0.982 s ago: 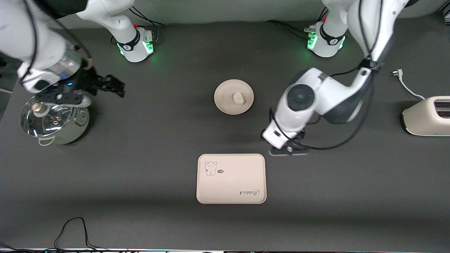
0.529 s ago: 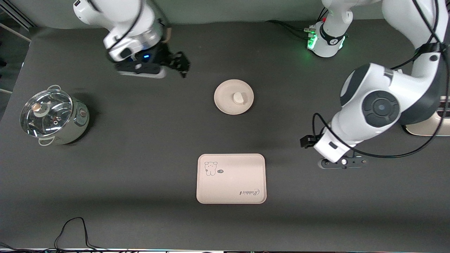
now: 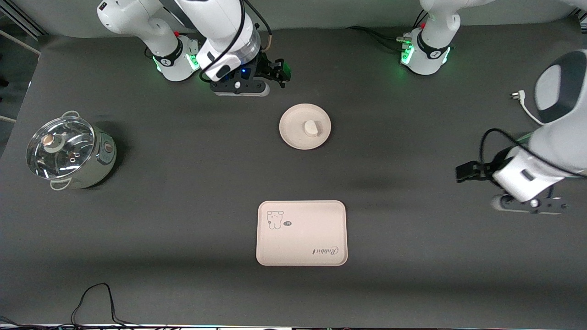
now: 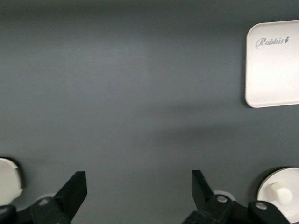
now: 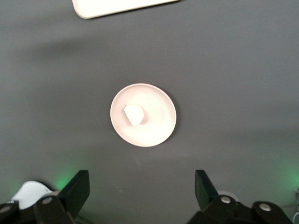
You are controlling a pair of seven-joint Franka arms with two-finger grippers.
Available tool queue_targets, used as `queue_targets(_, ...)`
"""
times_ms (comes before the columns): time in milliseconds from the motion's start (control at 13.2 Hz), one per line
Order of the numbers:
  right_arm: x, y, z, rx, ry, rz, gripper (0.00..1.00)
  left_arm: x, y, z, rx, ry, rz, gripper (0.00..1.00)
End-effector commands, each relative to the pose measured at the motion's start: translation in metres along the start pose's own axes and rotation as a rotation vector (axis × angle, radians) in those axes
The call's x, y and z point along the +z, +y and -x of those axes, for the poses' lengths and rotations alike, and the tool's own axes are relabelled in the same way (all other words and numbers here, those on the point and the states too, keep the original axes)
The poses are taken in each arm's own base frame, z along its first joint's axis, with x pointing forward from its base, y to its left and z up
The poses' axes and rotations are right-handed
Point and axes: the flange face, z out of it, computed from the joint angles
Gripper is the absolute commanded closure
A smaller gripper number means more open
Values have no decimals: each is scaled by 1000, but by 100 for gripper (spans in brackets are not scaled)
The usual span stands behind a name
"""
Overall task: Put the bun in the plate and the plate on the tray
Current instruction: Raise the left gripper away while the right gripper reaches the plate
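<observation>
The white bun [image 3: 313, 128] lies in the round cream plate [image 3: 292, 126] at mid-table. The rectangular cream-pink tray [image 3: 302, 238] lies flat nearer the front camera, apart from the plate. My right gripper [image 3: 280, 72] hangs open and empty over the table between its base and the plate. In the right wrist view the plate [image 5: 159, 122] and bun [image 5: 134, 114] lie ahead of the right gripper [image 5: 141, 186]. My left gripper [image 3: 465, 173] is open and empty over bare table toward the left arm's end. The left wrist view shows the left gripper [image 4: 138, 186], the tray [image 4: 275, 74] and the plate [image 4: 290, 175].
A cream-white pot with a glass lid [image 3: 69, 153] stands at the right arm's end of the table. A white plug and cord [image 3: 520, 97] lie at the left arm's end. Black cables [image 3: 96, 300] run along the table's front edge.
The right arm has swung from over the pot to the area near its base, close to the plate. The left arm has moved away from the plate toward its own end. Both grippers stayed open.
</observation>
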Motion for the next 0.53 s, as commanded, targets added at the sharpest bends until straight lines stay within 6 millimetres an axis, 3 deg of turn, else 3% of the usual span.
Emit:
queue_targets(0, 36, 24, 6, -23, 10, -65, 0, -29, -31, 45, 31, 35, -34, 0)
queue_targets(227, 111, 41, 18, -81, 84, -112, 0, -44, -54, 82, 12, 80, -69, 0)
queue_targets(453, 196, 47, 36, -99, 153, -131, 0, -58, -43, 120, 12, 122, -97, 0)
